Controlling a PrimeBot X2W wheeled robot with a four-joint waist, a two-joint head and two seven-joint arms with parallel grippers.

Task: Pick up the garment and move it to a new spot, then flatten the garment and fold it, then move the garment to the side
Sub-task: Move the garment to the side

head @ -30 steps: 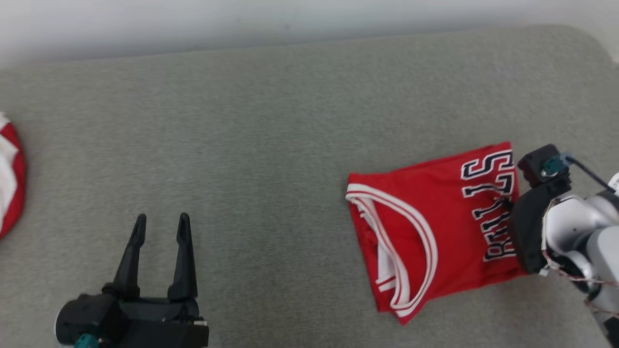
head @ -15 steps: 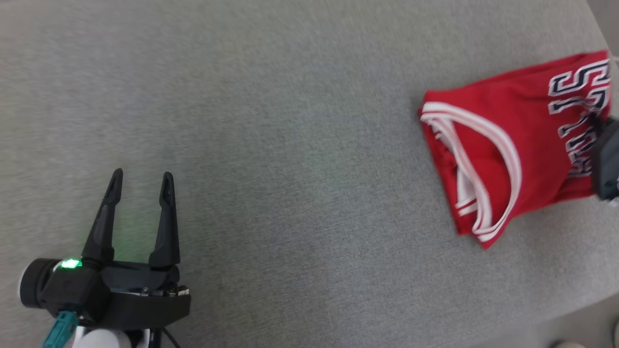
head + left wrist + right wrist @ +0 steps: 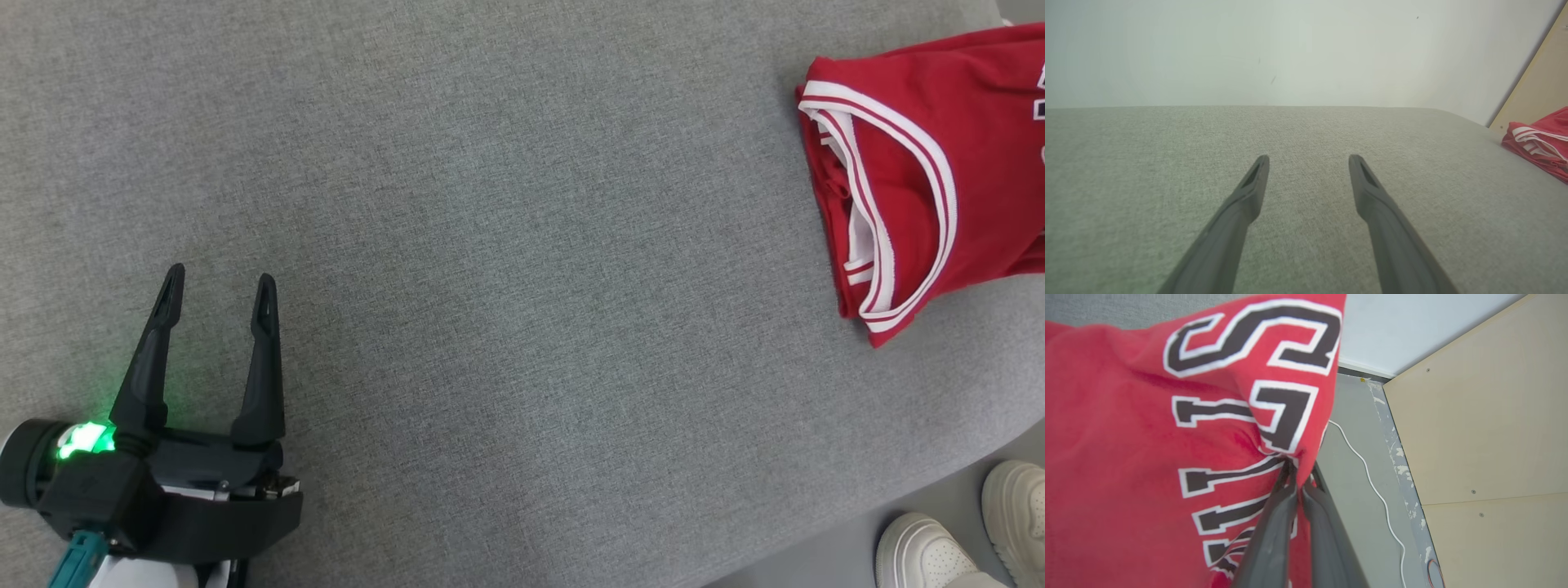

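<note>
over on the left, the left gripper [image 3: 219,278] is hovering low over the grey fabric surface [image 3: 522,245]. its two long dark fingers are standing wide apart with nothing between them, and a green light [image 3: 82,437] is glowing at its base. looking along those fingers, the cloth is running flat to a pale wall [image 3: 1290,49], and a red heap is showing at the far right of that view.

the middle of the surface is lying bare grey.

moving right, the garment [image 3: 922,163], a red jersey with white and red trim, is lying folded at the right end of the surface, well apart from the left gripper. its trimmed opening is facing left and part of it is running out of the head view.

at the jersey's right edge, the right gripper [image 3: 1299,477] is pinching the cloth. its fingers are pressing together on a fold in the black, white-outlined lettering, and the fabric is bunching at the tips.

past that held edge, a grey floor [image 3: 1351,428] is showing, with a thin white cable [image 3: 1372,473] trailing across it beside pale wooden panels [image 3: 1474,437].

at the lower right of the head view, a person's pale shoes [image 3: 931,555] are standing on the floor just beyond the surface's edge.
</note>
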